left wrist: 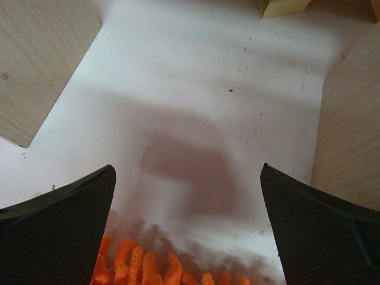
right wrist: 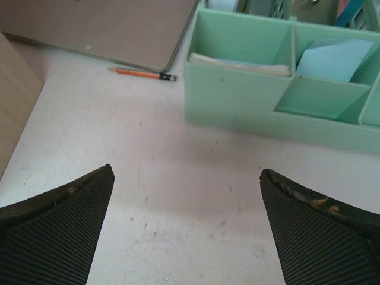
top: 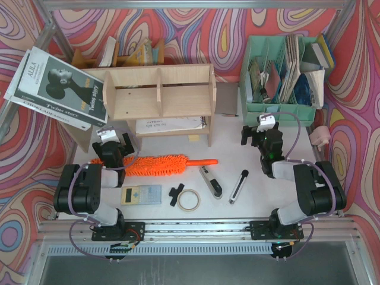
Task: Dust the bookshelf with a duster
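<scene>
On the counter [top: 231, 148], at the bookshelf's [top: 157, 89] 6 o'clock | duster [top: 157, 164] flat, long axis 9-to-3, handle [top: 202, 161] toward 3 | judged light; pile soft, handle stiff, smooth, maybe slippery, so take hold there | left claw [top: 114, 141] wide open, empty, over pile's 9 o'clock end | right claw [top: 261, 138] wide open, empty, well apart.

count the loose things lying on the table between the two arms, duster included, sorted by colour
orange: 1, the duster
black: 2, the marker and the small clip
grey and black: 1, the hand tool
pale grey-green: 1, the calculator
beige: 1, the tape roll
total: 6
</scene>
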